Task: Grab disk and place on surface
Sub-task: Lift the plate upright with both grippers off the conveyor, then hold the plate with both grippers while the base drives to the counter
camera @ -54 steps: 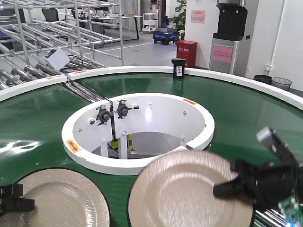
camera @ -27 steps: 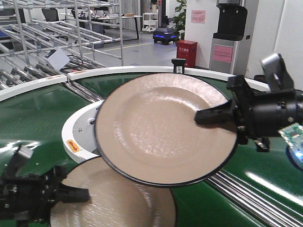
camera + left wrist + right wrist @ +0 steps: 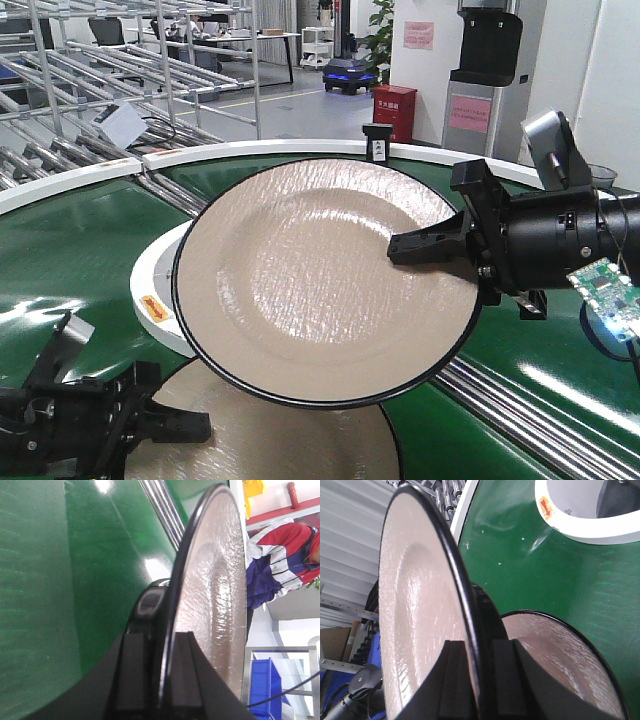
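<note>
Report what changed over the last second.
The right gripper lifted its plate off the green belt, tilting it towards the camera. The left gripper moved in and kept its jaws closed on the second plate, which slid rightward. The white ring stayed put.

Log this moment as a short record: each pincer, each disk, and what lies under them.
raised disk: held in the air, tilted, face toward the front camera
right pincer: shut on the raised disk's rim
lower disk: below the raised disk, partly hidden by it
left pincer: shut on the lower disk's rim
green belt: glossy, beneath both disks
white ring: partly hidden by the raised disk
</note>
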### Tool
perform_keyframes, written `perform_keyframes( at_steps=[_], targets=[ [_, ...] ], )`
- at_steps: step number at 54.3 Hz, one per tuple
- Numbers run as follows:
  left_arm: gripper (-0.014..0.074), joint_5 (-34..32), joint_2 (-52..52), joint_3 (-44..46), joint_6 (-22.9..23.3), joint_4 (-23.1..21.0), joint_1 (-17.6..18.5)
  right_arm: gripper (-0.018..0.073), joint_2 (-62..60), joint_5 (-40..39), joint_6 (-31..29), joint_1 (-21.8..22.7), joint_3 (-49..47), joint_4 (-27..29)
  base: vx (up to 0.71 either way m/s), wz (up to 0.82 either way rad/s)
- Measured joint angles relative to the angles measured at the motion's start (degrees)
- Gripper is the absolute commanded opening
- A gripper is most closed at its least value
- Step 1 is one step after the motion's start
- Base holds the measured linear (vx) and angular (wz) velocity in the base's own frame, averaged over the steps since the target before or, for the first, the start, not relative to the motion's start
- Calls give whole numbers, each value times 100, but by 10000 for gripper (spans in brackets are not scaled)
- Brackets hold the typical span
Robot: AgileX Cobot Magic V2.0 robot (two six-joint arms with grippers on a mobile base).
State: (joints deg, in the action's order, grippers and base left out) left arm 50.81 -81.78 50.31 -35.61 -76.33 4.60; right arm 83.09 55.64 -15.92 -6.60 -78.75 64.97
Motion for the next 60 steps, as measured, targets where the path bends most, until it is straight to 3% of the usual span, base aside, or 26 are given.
perform_keyframes(
  at_steps=[60],
  targets=[
    [1, -57, 0, 0, 1, 0, 0, -8, 0, 0, -7, 0, 0, 0, -4, -2]
  ],
)
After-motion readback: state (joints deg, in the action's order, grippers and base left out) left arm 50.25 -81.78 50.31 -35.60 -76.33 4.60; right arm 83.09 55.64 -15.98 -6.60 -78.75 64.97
